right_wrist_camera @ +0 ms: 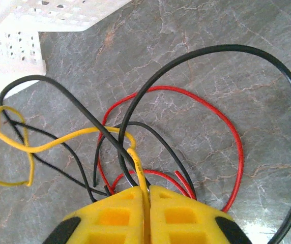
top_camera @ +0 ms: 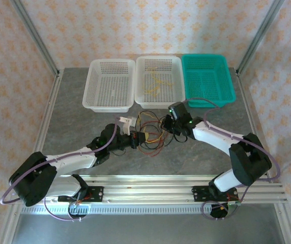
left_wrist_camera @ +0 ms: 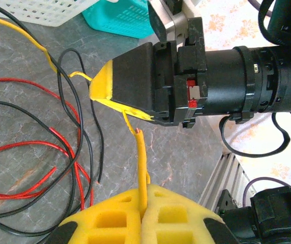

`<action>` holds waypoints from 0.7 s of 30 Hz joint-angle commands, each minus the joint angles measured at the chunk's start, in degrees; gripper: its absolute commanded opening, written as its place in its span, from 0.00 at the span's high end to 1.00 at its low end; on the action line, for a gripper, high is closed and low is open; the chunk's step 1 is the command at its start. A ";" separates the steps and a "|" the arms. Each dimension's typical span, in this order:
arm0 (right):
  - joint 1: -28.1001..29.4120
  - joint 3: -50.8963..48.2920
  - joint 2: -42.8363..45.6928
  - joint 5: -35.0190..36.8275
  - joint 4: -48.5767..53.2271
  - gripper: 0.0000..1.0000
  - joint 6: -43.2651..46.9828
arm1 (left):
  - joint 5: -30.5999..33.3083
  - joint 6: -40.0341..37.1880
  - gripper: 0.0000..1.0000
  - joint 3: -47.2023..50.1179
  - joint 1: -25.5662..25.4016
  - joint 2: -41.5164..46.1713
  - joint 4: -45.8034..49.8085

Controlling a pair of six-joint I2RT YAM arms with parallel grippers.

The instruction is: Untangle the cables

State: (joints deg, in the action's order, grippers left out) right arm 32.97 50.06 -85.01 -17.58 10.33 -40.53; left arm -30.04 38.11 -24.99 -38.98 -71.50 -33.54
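The cables lie as one loose tangle (top_camera: 150,134) of red, black and yellow wire on the grey table, between my two grippers. My left gripper (left_wrist_camera: 145,195) is shut on the free end of the yellow cable (left_wrist_camera: 141,152), which sticks out from between its yellow pads. My right gripper (right_wrist_camera: 148,190) is shut on the yellow cable (right_wrist_camera: 59,142) too, gripping it where it runs under a black cable (right_wrist_camera: 267,66). A red cable (right_wrist_camera: 227,132) loops wide on the table beyond it. In the left wrist view the right gripper (left_wrist_camera: 110,86) is just beyond the left one.
Along the back of the table stand three baskets. There is a white one (top_camera: 110,107), another white one (top_camera: 159,103) holding yellowish wire, and a teal one (top_camera: 206,101). An aluminium rail (top_camera: 150,188) runs along the near edge.
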 commanded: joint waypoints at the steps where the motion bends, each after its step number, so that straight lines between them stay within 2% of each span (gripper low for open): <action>1: -0.19 1.44 2.01 3.48 0.13 1.00 2.23 | -0.11 -0.95 1.00 -0.10 0.31 0.02 -1.05; 2: -0.19 1.44 2.78 4.48 0.70 1.00 3.39 | 0.42 -1.36 0.99 -0.35 0.31 0.30 -0.16; 4: -0.10 1.48 4.82 6.73 2.27 1.00 6.96 | 2.84 -2.75 0.77 -1.05 0.40 1.85 2.69; 6: -0.10 1.62 6.64 8.66 4.23 1.00 11.43 | 8.11 -4.07 0.46 -0.88 0.41 5.50 4.97; 8: -0.12 2.16 8.10 10.59 6.72 1.00 16.10 | 13.97 -7.53 0.33 -1.67 0.47 9.26 9.04; 12: 0.16 4.83 10.05 13.95 12.41 1.00 23.23 | 21.44 -13.81 0.23 -6.53 1.50 12.29 18.37; 16: 1.44 8.48 11.40 17.03 16.31 1.00 27.87 | 23.00 -17.33 0.15 -11.36 2.59 9.75 23.87; 21: 3.41 13.49 11.44 21.28 21.82 1.00 30.52 | 22.79 -17.53 0.14 -13.71 2.85 6.72 23.44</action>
State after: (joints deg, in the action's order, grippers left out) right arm 35.31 60.16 -74.83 -1.67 27.09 -14.04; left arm -8.93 22.90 -37.08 -36.58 -63.64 -13.04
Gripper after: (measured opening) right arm 0.040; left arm 0.858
